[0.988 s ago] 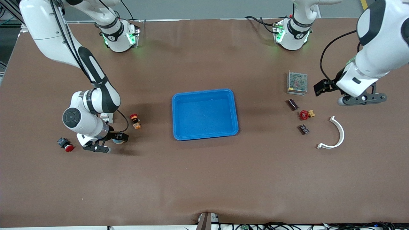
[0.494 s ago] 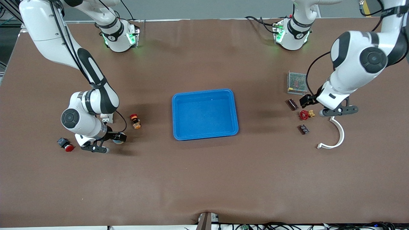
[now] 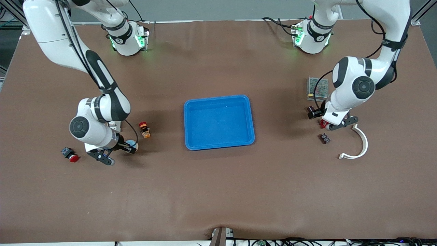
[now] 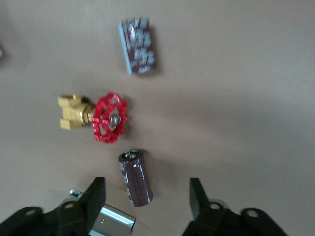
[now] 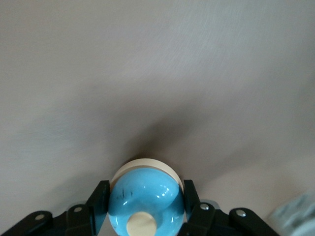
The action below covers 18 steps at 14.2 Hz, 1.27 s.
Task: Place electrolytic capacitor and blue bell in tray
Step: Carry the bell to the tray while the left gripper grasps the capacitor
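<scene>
**Both grippers low at their parts, tray bare in the middle**

From my station I see the blue tray point(image 3: 219, 122) at the middle of the bench, with nothing in it.

The right gripper point(image 5: 142, 206) sits toward the right arm's end of the bench, and its fingers are clamped on the blue bell point(image 5: 145, 196) — the wrist camera shows the glossy dome squeezed between both pads. In the front view the bell point(image 3: 131, 146) peeks out beside the wrist. Just beside it stands a small red-and-orange button switch point(image 3: 144, 130), and closer to that end edge lies a red-capped push button point(image 3: 70, 154).

The left gripper point(image 4: 147, 196) is low over the cluster of parts toward the left arm's end. Its fingers are apart, and the electrolytic capacitor point(image 4: 135, 177) lies on the bench between them — untouched, as far as I can see. Near it are the red-handled brass valve point(image 4: 98, 118) and a second dark component point(image 4: 139, 46). A grey mesh box point(image 3: 317, 87) sits closer to the arms' bases, and a white curved piece point(image 3: 358, 143) lies nearer the front edge.
</scene>
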Each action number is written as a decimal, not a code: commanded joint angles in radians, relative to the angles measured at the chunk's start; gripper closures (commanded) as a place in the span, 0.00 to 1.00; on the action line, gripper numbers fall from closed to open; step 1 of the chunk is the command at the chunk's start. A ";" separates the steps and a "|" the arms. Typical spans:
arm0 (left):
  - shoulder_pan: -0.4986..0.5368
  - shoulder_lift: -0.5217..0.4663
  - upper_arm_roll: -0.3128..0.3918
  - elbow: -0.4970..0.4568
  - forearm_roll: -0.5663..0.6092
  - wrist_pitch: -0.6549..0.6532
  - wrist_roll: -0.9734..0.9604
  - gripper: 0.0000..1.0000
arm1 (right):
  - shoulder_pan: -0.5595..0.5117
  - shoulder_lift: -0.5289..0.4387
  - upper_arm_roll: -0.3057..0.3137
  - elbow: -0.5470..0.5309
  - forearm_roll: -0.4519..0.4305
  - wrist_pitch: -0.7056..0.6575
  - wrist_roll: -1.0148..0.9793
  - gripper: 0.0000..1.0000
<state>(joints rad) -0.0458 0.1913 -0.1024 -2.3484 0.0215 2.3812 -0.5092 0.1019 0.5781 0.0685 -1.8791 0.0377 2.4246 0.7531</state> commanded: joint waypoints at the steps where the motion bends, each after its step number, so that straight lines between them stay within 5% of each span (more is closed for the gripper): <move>1: 0.009 0.011 -0.005 -0.028 0.011 0.026 -0.057 0.29 | 0.106 0.000 -0.003 0.141 0.002 -0.143 0.361 1.00; 7: 0.020 0.065 -0.002 -0.046 0.011 0.036 -0.112 0.43 | 0.283 -0.006 0.004 0.204 0.053 -0.164 0.864 1.00; 12: 0.050 0.112 -0.002 -0.038 0.011 0.059 -0.115 0.50 | 0.398 0.008 0.002 0.204 0.053 -0.090 1.089 1.00; 14: 0.061 0.128 -0.002 -0.037 0.011 0.084 -0.117 0.65 | 0.442 0.034 0.001 0.201 0.045 -0.036 1.155 1.00; 16: 0.061 0.129 -0.003 -0.025 0.011 0.082 -0.120 0.99 | 0.482 0.065 -0.004 0.201 0.034 0.008 1.209 1.00; 18: 0.057 0.123 -0.005 -0.009 0.011 0.075 -0.124 1.00 | 0.512 0.088 -0.010 0.198 0.033 0.022 1.227 1.00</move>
<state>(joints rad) 0.0093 0.3136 -0.1018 -2.3770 0.0215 2.4550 -0.6099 0.5819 0.6420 0.0775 -1.6878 0.0700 2.4287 1.9460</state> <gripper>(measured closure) 0.652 0.348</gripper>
